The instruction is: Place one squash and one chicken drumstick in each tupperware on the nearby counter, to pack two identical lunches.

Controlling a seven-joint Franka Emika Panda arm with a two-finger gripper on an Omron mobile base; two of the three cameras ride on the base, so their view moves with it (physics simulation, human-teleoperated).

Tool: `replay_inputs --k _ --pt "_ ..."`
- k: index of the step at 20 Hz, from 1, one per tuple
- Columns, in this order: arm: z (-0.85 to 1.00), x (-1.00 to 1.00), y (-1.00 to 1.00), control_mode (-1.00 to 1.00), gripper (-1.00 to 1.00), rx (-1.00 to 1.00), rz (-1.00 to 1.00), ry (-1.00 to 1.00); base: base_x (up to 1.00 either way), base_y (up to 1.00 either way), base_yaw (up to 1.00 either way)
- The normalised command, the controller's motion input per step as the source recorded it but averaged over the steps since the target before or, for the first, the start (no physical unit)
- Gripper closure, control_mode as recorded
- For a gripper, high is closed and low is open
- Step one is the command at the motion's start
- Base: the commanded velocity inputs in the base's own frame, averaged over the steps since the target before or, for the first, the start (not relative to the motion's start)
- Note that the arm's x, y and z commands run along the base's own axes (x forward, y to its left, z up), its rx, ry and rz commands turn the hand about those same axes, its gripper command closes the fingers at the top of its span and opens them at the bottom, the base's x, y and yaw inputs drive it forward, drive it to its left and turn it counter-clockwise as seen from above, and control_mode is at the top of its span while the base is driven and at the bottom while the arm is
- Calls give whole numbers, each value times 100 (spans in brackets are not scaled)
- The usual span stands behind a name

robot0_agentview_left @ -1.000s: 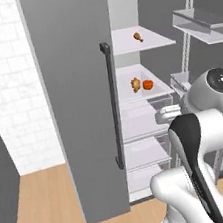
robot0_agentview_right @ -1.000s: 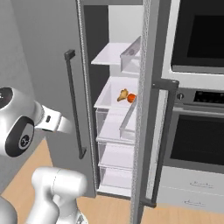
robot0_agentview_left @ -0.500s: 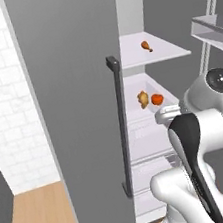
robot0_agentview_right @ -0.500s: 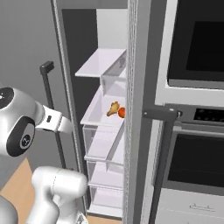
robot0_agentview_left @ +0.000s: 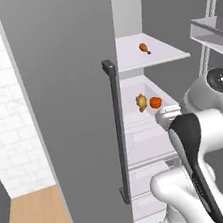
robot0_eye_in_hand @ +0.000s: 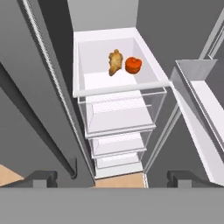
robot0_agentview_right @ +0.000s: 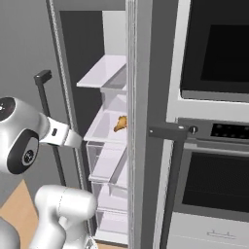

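Open fridge [robot0_agentview_left: 139, 145] with food on its white shelves.
Fingers spread apart and empty, the tool [robot0_eye_in_hand: 111, 177] hangs well short of the middle shelf [robot0_eye_in_hand: 120, 89], where a golden-brown chicken drumstick [robot0_eye_in_hand: 115, 61] lies just beside a round orange-red squash [robot0_eye_in_hand: 133, 64]; another drumstick [robot0_agentview_left: 144, 48] rests on the shelf above.

The base rolls rightward and nearer the open fridge, so its grey door [robot0_agentview_left: 73, 114] looms larger on my left while the oven [robot0_agentview_right: 214, 146] now fills the right.
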Motion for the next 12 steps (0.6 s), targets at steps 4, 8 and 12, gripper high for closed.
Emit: replay_inputs --k 4,8,12 --pt "0 0 0 100 -100 0 0 0 19 -32 0" --pt "-5 15 3 -100 -100 0 0 0 35 1 0" --pt "-28 76 13 -100 -100 0 0 0 0 0 0"
